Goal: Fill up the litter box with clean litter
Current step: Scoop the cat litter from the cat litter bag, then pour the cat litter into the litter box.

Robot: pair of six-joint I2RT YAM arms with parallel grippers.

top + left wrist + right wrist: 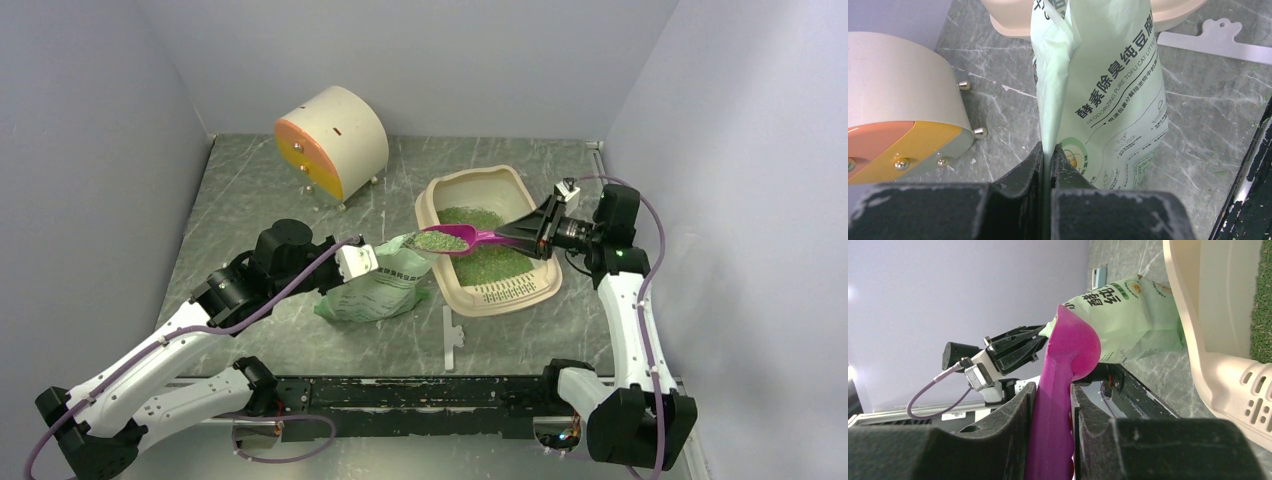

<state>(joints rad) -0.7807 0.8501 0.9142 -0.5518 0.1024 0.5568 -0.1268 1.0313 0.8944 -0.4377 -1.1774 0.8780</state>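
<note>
Litter box (478,175) rim under scoop (470,238), right tool (525,235) gripping it, bag (375,290) beside

The green bag (1113,100) reads "DEODORIZING PURE TOFU CAT LITTER" beside Chinese characters.

Left arm (170,345) stretches forward and inward, elbow bent; left gripper (1048,150) is pinched tight on the bag (1108,100) edge. Right arm (630,320) rises upright, wrist turned left; right gripper (1053,390) clamps the scoop (1070,347) handle.
</note>
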